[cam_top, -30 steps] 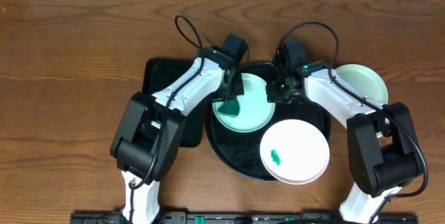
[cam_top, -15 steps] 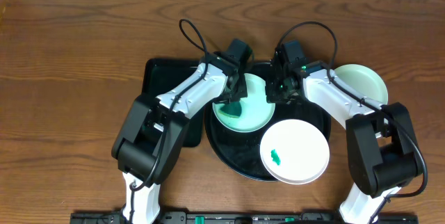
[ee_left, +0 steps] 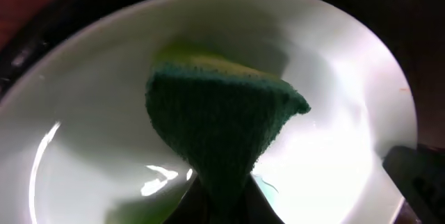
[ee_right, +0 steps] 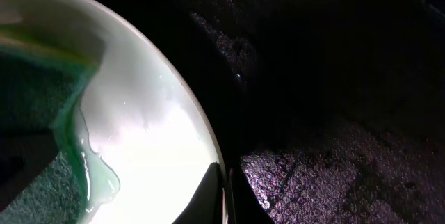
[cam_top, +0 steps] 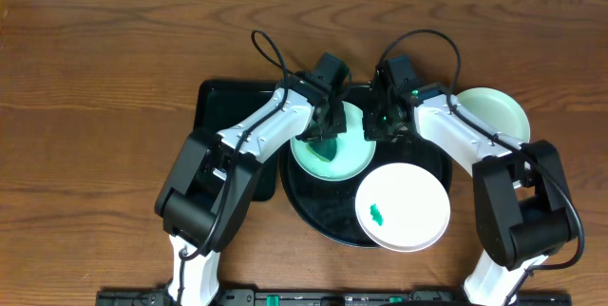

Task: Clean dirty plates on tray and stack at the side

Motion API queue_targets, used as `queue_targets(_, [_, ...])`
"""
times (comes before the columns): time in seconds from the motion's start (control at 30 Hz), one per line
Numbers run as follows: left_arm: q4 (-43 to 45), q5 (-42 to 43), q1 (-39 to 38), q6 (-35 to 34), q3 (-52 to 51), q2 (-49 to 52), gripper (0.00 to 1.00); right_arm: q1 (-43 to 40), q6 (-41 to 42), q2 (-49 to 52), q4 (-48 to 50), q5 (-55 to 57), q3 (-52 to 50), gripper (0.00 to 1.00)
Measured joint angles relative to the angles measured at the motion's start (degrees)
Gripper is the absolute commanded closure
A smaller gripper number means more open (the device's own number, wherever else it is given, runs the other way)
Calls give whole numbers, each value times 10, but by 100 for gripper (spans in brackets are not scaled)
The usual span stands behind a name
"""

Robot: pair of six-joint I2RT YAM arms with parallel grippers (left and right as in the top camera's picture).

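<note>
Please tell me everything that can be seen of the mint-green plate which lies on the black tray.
The mint-green plate is small, round and glossy, with a shallow well and a raised rim. It rests on the far left part of the black tray. The left gripper presses a dark green sponge into its well, where a wet greenish film shows. The right gripper pinches its right rim. The white plate lies very near; I cannot tell whether they touch.

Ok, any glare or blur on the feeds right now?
Left wrist view: the green sponge fills the middle, soft-focus, glare streaks on the pale mint-green round plate. Right wrist view: mostly dark glossy black tray, plate washed out. Overhead view: sharp, evenly lit.
</note>
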Motion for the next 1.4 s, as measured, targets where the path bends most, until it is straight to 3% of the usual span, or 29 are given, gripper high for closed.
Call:
queue_targets(0.23, [0,36,9,-7,0,-22,93,0,0,0,0,0,0,99])
queue_targets(0.43, [2,50,30,-13,0,-137,92,0,0,0,0,0,0,99])
queue_targets(0.63, [-26,13,47,-13,2,-208,92,0,0,0,0,0,0,99])
queue_targets(1.4, [-42,-41,36,-12,-21,-28,93,0,0,0,0,0,0,99])
